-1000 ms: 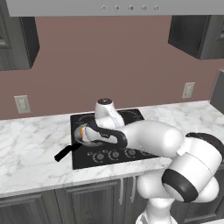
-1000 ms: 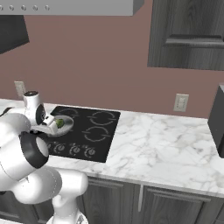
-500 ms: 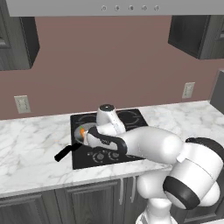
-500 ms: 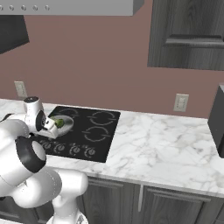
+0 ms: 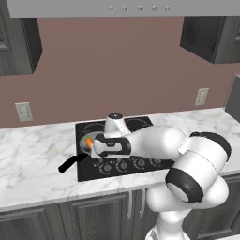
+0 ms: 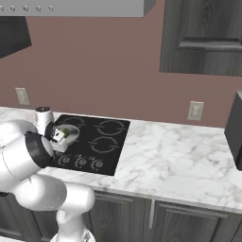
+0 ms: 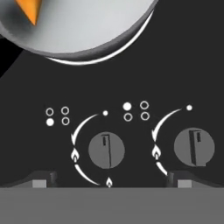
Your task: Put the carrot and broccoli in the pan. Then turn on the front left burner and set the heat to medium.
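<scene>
At the left of your left base view, the pan's [image 5: 86, 143] black handle [image 5: 70, 163] juts out over the cooktop's [image 5: 140, 124] front left corner onto the marble counter [image 5: 33, 159]. The pan itself sits on the front left burner, and you can see the carrot [image 5: 88, 140] lying in it as an orange spot just left of the arm's wrist. In your right base view the broccoli [image 6: 66, 136] shows as a dark green bit inside the pan, right behind the hand.

Your hand view looks straight down at the cooktop's front edge. The carrot's orange tip pokes in at the upper left, inside the grey pan rim. Below the pan, the left knob [image 7: 106, 150] and then the right knob [image 7: 194, 146] both stand with their marks pointing up. Your gripper [image 7: 109, 179] hangs above that knob row with its jaws spread wide and nothing between them; the left fingertip [image 7: 41, 179] sits left of the left knob, the other below the right knob.
</scene>
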Motion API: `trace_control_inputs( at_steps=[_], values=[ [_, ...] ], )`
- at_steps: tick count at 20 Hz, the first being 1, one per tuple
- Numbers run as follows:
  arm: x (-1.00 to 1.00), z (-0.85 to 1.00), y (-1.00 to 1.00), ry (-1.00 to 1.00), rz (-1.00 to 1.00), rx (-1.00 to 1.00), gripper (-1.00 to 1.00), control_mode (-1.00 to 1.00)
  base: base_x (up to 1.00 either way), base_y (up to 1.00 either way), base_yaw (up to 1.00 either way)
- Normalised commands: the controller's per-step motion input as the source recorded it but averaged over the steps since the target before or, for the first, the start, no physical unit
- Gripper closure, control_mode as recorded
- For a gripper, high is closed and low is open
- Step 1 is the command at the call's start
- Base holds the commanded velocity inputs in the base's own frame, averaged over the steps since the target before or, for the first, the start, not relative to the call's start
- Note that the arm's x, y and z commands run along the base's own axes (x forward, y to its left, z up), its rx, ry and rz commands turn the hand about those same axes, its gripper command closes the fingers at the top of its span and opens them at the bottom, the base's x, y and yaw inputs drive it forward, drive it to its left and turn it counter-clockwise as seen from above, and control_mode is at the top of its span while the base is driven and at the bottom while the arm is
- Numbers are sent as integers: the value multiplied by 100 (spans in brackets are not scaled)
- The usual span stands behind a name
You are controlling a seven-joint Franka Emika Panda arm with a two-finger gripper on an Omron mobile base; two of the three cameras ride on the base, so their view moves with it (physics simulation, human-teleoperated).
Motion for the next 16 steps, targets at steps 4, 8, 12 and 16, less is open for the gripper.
trace_control_inputs(
  at_steps=[4, 8, 12, 16],
  values=[
    [9, -1, 0, 14, 9, 0, -100, -100, 0, 0, 0],
    [0, 0, 6, 5, 9, 0, -100, -100, 0, 0, 0],
    [0, -4, 10, 4, 9, 0, -100, -100, 0, 0, 0],
    [0, -8, 8, 2, 8, 0, -100, -100, 0, 0, 0]
  ],
)
